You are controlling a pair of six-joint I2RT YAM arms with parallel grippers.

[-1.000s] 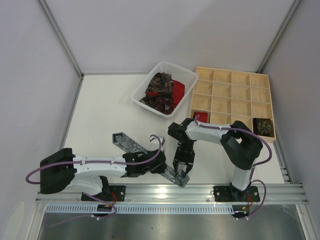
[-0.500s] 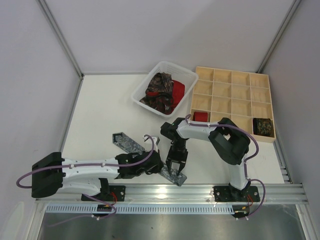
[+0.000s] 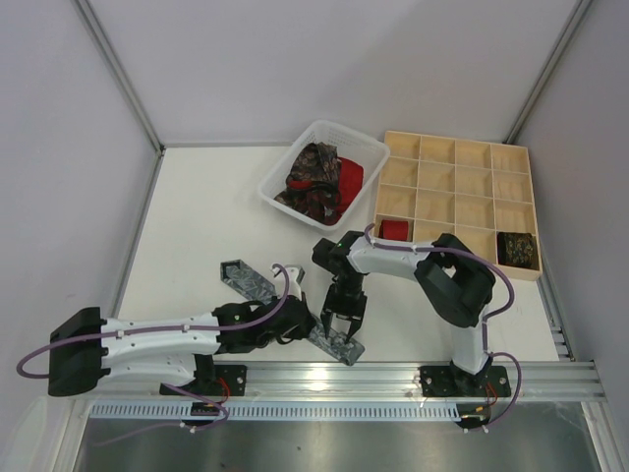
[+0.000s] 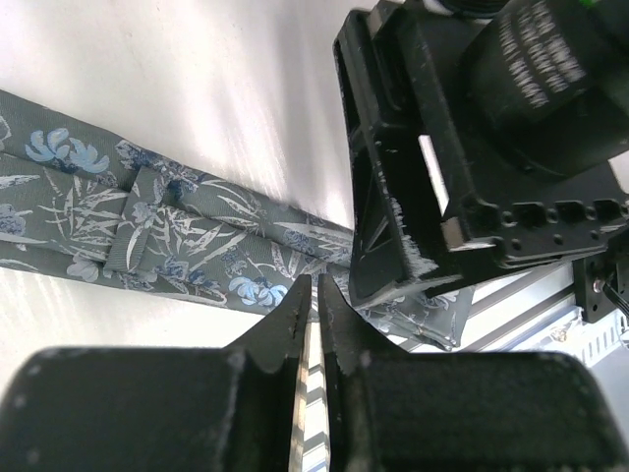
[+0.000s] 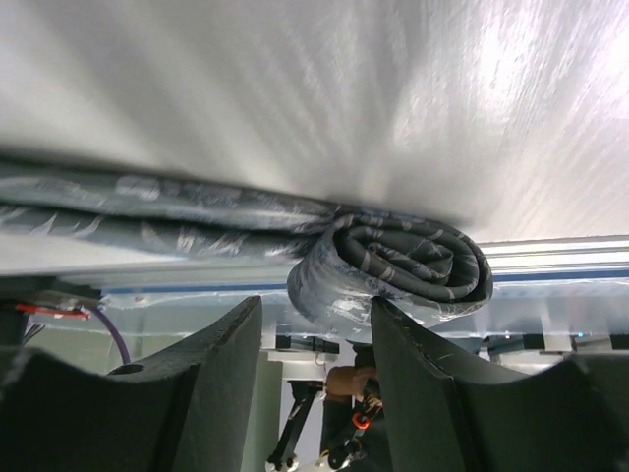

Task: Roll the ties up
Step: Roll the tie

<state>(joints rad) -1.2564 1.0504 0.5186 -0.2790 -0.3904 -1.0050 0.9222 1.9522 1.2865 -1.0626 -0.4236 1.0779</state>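
Observation:
A grey patterned tie (image 3: 251, 281) lies flat on the white table, running diagonally toward the near edge, and fills the left wrist view (image 4: 177, 236). Its near end is wound into a small tight roll (image 5: 403, 261). My right gripper (image 3: 340, 326) points down at that end; it is open (image 5: 314, 307), and one finger (image 5: 432, 383) touches the roll. My left gripper (image 3: 305, 330) lies low beside it and is shut to a thin slit (image 4: 314, 287). Nothing is between its fingers, and its tips are at the tie's near edge.
A white basket (image 3: 285, 169) at the back holds a dark paisley tie (image 3: 313, 175) and a red tie (image 3: 349, 179). The wooden grid tray (image 3: 457, 187) on the right holds a red roll (image 3: 395, 229) and a dark roll (image 3: 517, 248). The metal rail (image 3: 393, 372) borders the near edge.
Both grippers shifted left along the tie's near end. The left arm drew back to the left. The right jaws spread a little wider around the roll.

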